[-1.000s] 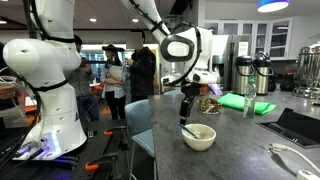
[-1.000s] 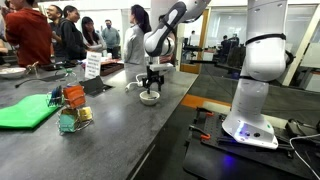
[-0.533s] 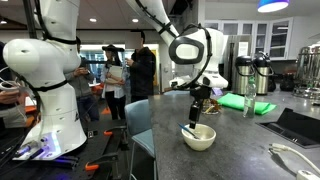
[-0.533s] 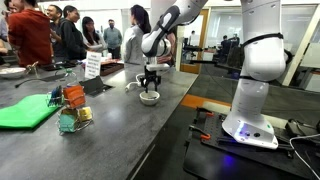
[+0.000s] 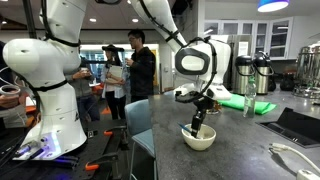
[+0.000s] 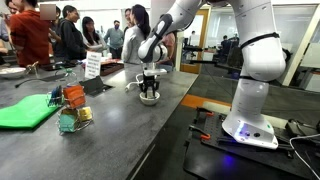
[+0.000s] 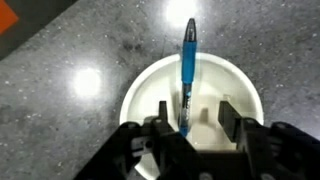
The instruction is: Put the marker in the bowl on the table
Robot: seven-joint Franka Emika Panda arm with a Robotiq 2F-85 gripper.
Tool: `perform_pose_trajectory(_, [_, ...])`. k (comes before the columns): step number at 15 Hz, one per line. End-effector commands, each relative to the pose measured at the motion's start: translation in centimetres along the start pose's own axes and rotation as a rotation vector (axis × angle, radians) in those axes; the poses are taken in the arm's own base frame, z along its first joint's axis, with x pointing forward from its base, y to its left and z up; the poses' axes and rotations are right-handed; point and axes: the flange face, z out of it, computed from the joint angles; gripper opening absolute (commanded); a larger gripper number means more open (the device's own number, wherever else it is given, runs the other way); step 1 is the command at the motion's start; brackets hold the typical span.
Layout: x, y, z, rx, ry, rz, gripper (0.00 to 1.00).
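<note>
Jaws: the gripper [image 7: 195, 118] is hanging with its two fingers standing well apart, the gap far wider than the marker. As far as the wrist view shows, they are pinching nothing.
Marker: the blue marker [image 7: 187, 75] is lying in the bowl [image 7: 135, 85]. It is starting between the fingers and reaching straight ahead of them, with its far end poking out past the far rim.
Long axis: it is running forward from the jaws, across the line along which they close, and leaning only slightly to one side.
Offset in the gap: the marker is sitting off centre, just beside one finger [image 7: 162, 118] and clearly apart from the other. Whether it is touching the near finger cannot be told.
Bowl: it is sitting directly beneath the jaws on the table [image 7: 70, 60], its rim ringing the fingertips on both sides.
Exterior views: in both exterior views the gripper [image 5: 200, 120] [image 6: 149, 84] is dipping down to the bowl [image 5: 198, 139] [image 6: 149, 98] on the dark table [image 5: 240, 150] [image 6: 110, 130]. The marker is too small to make out in the second.
Stage: judging from the open fingers and the marker resting in the bowl, the grasp seems to be under way but not yet made.
Coming move: it is probably calling for the fingers to finish closing on the marker.
Risk: the near finger may be catching the marker as the jaws close, and the end overhanging the rim is making the marker easy to tip out.
</note>
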Motion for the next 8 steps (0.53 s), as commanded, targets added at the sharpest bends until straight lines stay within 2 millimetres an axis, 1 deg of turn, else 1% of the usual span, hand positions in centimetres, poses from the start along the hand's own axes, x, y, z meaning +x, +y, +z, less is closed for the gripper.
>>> perform_pose_trajectory(1, [0.70,0.09,0.48,0.019,-0.042,0.010,0.58])
perform_pose_trajectory(3, [0.91,0.16,0.83,0.018,-0.048,0.015,0.54])
perform_pose_trajectory(4, [0.97,0.22,0.95,0.019,-0.052,0.015,0.53])
perform_pose_trajectory(5, [1.05,0.27,1.04,0.018,-0.056,0.017,0.47])
perform_pose_trajectory(6, [1.11,0.32,1.11,0.016,-0.061,0.018,0.35])
perform_pose_trajectory(7, [1.18,0.33,1.11,0.018,-0.068,0.017,0.31])
perform_pose_trajectory(8, [1.18,0.32,1.12,0.016,-0.075,0.015,0.31])
